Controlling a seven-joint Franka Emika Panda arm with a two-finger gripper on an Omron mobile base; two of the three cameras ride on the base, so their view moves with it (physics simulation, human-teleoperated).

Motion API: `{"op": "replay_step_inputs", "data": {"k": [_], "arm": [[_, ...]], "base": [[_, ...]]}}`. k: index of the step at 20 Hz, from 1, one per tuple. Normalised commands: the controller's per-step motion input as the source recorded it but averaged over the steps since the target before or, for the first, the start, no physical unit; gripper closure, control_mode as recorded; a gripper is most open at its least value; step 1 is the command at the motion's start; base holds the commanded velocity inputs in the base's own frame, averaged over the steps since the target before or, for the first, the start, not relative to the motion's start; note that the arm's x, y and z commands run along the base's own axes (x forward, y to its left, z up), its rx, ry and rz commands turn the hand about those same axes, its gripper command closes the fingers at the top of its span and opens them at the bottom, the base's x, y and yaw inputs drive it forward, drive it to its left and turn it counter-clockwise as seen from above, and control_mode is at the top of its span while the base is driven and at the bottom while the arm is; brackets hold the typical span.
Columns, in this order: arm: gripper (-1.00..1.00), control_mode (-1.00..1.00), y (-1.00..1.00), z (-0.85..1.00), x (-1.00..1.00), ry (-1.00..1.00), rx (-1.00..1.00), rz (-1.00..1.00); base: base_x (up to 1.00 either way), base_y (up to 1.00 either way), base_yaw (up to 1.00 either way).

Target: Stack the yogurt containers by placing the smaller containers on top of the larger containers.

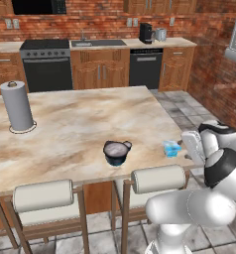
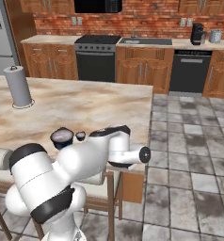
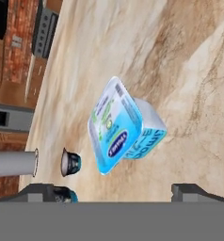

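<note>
The light-blue cup (image 3: 125, 129) stands upright on the marble island counter (image 1: 65, 129) near its right edge, well apart from the navy tub (image 1: 116, 152) that should carry it. The gripper (image 3: 121, 190) hangs just short of the cup, jaws spread wide and grasping nothing, one dark tip to each side, apparently lined up so the cup can pass between them for a side grasp

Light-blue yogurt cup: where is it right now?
The light-blue yogurt cup stands on the island counter near its right front edge, right of the navy tub and apart from it, just ahead of the open gripper.
</note>
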Motion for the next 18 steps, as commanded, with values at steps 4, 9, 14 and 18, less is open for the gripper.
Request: {"op": "replay_step_inputs", "data": {"k": [4,9,14,18], "arm": [[-1.00,-1.00,-0.02,-0.13,0.19,0.00,0.01,-0.02],[-1.00,-1.00,-0.05,-0.12,0.19,0.00,0.01,-0.02],[-1.00,-1.00,-0.11,-0.13,0.17,0.00,0.01,-0.02],[-1.00,-1.00,-0.12,-0.12,0.18,0.00,0.01,-0.02]], "base": [[0.00,0.00,0.00],[0.00,0.00,0.00],[0.00,0.00,0.00],[0.00,0.00,0.00]]}}
